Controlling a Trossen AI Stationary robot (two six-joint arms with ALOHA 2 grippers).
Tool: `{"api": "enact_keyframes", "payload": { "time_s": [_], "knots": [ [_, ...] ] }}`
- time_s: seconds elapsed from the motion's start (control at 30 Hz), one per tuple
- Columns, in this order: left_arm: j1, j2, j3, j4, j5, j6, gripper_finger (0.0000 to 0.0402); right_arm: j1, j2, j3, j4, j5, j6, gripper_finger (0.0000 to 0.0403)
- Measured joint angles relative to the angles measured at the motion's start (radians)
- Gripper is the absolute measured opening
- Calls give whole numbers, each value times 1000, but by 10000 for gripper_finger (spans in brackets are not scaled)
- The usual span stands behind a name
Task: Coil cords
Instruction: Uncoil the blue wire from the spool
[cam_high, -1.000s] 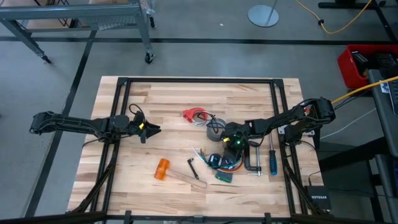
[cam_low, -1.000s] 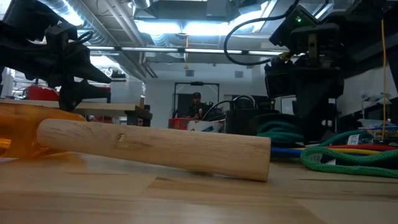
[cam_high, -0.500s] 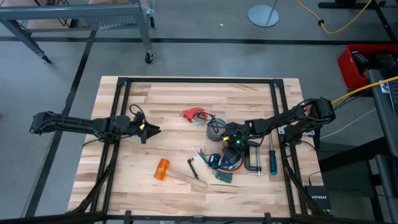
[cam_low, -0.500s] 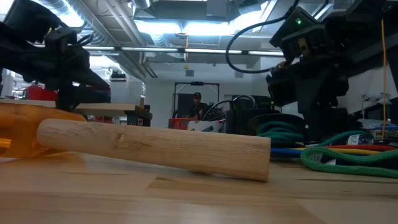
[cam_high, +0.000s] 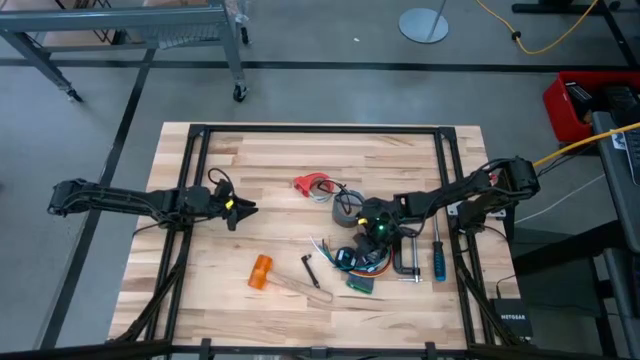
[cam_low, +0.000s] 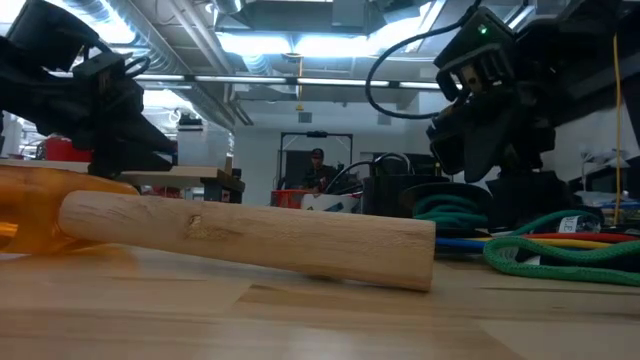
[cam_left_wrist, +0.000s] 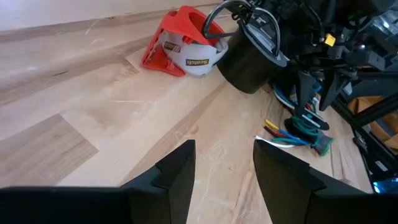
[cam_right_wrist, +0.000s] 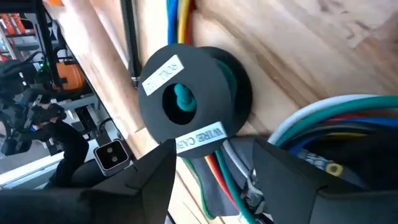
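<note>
Right of table centre, the right gripper (cam_high: 372, 229) hangs just above the tangle of cords (cam_high: 357, 262), beside the grey tape roll (cam_high: 346, 208). Compared with a second ago, its fingers now stand wide and hold nothing, and in the low view the wrist has turned slightly; judged from this, it has just let go and a fresh grasp is needed before any coiling proceeds. The right wrist view shows a black wire spool (cam_right_wrist: 186, 102) with green wire directly ahead of the spread fingers, and coloured wires (cam_right_wrist: 339, 121) alongside. The cord with the red plastic piece (cam_high: 311, 185) lies far-left of that gripper, near but apart. The left gripper (cam_high: 243, 208) waits at table left, unchanged, fingers part open and empty, well apart from the cords.
</note>
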Motion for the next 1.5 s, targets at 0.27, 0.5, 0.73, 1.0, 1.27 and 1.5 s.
{"api": "enact_keyframes", "payload": {
  "time_s": [0.27,0.5,0.73,1.0,1.27,1.5],
  "knots": [
    [0,0,0,3,0,23,155,47,0,0,58,64,51,216],
    [0,0,0,3,0,23,155,47,7,0,63,108,83,216],
    [0,0,0,2,0,23,155,66,98,0,160,104,131,216],
    [0,0,0,1,-1,30,155,65,120,0,203,109,139,199],
    [0,1,0,1,-3,43,155,66,120,0,206,114,136,81],
    [0,1,0,1,-3,43,155,66,122,1,225,108,126,43]
  ]
}}
